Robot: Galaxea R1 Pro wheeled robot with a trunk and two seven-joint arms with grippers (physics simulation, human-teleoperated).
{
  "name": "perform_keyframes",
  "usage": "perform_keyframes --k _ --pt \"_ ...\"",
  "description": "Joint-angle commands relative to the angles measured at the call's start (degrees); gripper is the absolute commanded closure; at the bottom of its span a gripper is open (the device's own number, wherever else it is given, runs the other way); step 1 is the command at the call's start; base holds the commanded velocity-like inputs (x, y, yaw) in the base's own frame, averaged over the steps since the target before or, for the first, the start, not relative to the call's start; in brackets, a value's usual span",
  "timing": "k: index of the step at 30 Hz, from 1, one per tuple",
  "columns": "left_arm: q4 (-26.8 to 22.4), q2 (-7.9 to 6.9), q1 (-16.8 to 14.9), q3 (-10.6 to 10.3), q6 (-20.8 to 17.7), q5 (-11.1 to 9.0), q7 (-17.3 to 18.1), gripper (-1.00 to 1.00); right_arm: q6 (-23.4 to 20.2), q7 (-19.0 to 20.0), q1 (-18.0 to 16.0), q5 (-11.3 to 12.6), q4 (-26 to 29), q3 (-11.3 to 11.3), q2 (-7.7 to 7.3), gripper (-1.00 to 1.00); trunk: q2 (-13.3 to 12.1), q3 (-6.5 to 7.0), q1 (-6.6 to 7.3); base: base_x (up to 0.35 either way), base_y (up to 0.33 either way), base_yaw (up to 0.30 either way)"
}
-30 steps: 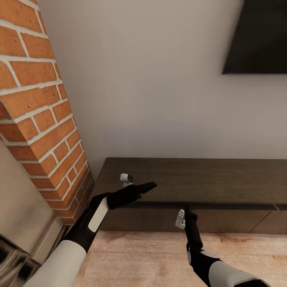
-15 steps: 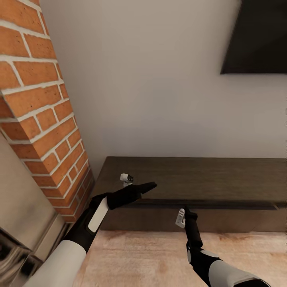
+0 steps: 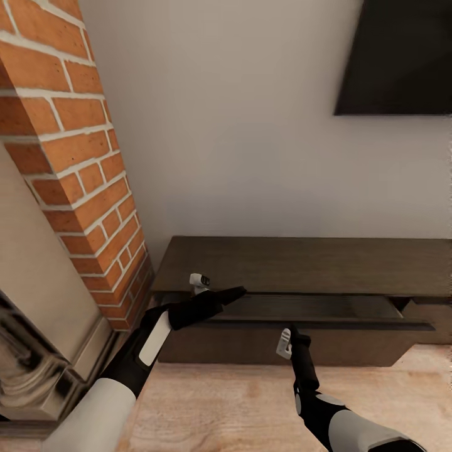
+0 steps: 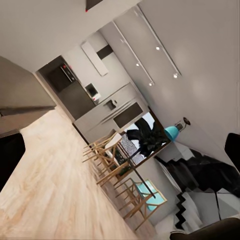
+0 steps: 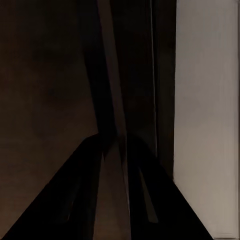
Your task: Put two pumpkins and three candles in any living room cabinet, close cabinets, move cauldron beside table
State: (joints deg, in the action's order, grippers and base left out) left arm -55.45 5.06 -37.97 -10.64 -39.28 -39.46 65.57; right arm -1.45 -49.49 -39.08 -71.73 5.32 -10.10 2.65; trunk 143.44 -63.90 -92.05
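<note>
We see our right gripper just below the front lip of the cabinet drawer, which stands pulled out; its fingers look pressed together. Our left gripper hovers above the drawer's left end, fingers wide apart. Wood floor lies beneath both, with a brick column to the left.

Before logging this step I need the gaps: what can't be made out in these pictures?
- Drawer contents: head view, the interior is in shadow and partly behind the cabinet top.
- Right gripper jaws: head view edge-on; right wrist view too dark.
- Cabinet's right end: cut by the frame edge.
</note>
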Motion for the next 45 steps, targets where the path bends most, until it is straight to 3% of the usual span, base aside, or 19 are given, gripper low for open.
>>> perform_keyframes --k 1,21,45 --pt "0.0 -0.02 0.0 0.0 0.0 0.0 0.0 -1.00 0.1 0.5 0.1 0.2 -0.1 0.3 -0.01 1.00 0.0 -0.01 -0.01 -0.333 0.000 0.000" --pt "0.0 -0.05 0.0 0.0 0.0 0.0 0.0 -1.00 0.1 0.4 0.1 0.2 -0.1 0.3 0.05 1.00 0.0 -0.01 -0.01 -0.329 0.000 0.000" --pt "0.1 -0.05 0.0 0.1 0.0 0.0 0.0 -1.00 0.2 0.4 0.1 0.1 -0.3 0.3 0.08 1.00 0.0 -0.01 -0.01 -0.051 0.000 0.000"
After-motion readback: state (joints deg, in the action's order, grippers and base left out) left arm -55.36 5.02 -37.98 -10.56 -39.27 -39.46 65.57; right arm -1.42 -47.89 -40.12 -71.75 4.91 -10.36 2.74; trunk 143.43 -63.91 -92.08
